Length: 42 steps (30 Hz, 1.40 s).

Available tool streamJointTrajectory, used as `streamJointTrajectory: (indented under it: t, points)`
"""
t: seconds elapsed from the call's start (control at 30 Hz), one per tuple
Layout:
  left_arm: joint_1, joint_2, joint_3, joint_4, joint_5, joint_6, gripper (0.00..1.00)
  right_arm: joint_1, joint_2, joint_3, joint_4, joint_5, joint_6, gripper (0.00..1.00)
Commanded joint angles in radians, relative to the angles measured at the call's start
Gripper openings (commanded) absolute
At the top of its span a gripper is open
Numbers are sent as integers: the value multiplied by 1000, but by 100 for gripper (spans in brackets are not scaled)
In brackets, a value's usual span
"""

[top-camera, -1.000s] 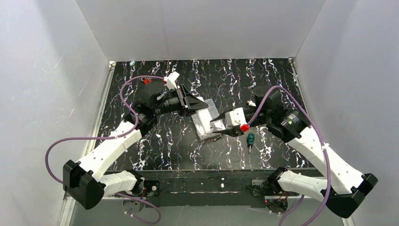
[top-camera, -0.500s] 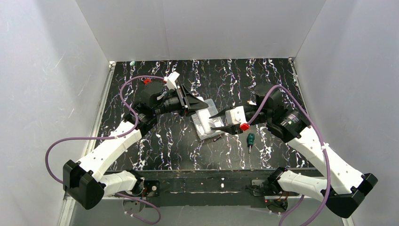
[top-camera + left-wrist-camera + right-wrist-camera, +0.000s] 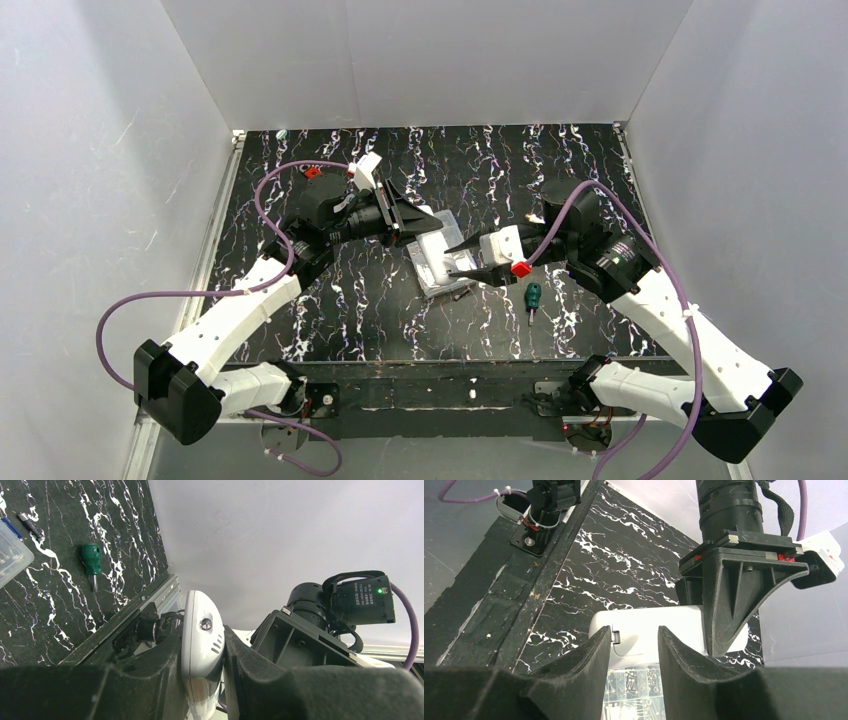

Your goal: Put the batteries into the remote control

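left gripper [image 3: 410,223]: pinching remote control [image 3: 202,632] edge-on between its jaws | right gripper [image 3: 634,633]: jaws spread, remote just ahead | risk: a sideways push may twist remote from the thin pinch

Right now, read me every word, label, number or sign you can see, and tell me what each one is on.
The printed label on the right arm's black motor housing: several lines of white print, too small to read.
On the remote control: no text on the side that shows.
On the green-handled screwdriver: no marking to be seen.
Nothing can be read in any view.
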Motion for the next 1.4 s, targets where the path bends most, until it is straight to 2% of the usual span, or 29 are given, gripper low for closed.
streamJointTrajectory:
  t: [0.0, 0.5, 1.37]
  points:
    - [-3, -30, -1, 57, 41, -2, 0, -4, -1, 18, -4, -35, 2, 47]
    - [-3, -35, -6, 59, 40, -2, 0, -4, 18, 6, 15, 36, -18, 47]
    - [-3, -26, 0, 62, 46, -5, 0, -5, -23, -13, 116, 59, 17, 47]
